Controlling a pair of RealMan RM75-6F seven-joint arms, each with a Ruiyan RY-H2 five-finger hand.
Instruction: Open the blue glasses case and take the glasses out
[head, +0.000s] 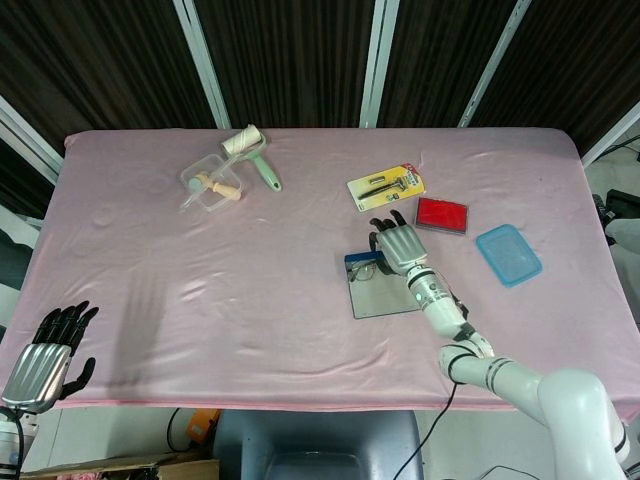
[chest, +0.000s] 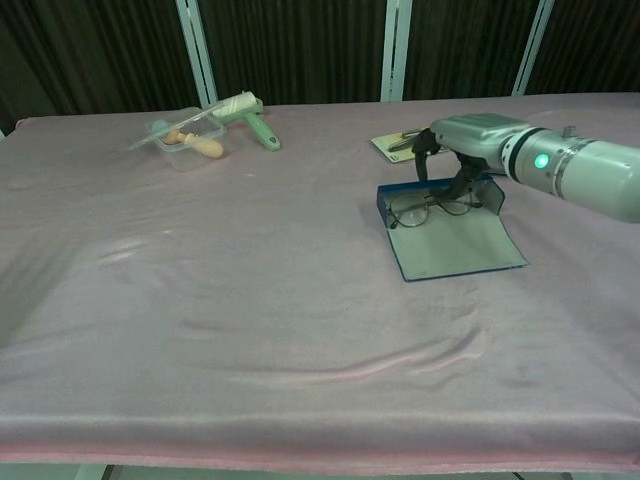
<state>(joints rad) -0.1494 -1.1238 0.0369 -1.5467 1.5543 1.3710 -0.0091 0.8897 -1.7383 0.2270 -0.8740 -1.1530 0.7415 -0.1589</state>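
Open blue rectangular glasses case (chest: 450, 235) on pink tablecloth (chest: 250, 280), thin wire-framed glasses (chest: 430, 208) inside, pinched by silver right hand (chest: 470, 140); left hand (head: 45, 355) spread, empty.

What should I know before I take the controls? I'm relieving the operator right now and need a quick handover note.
Left hand: open, idle over the table's near left corner, holding nothing.
Right hand: over the back of the blue glasses case, fingers curled down at the glasses; whether they are actually gripped cannot be told.
Case: open, lid flat on the pink cloth toward the robot, glasses resting at its upright back wall.
Done: case opened.
Left: secure the glasses, lift them out and set them down clear of the case.
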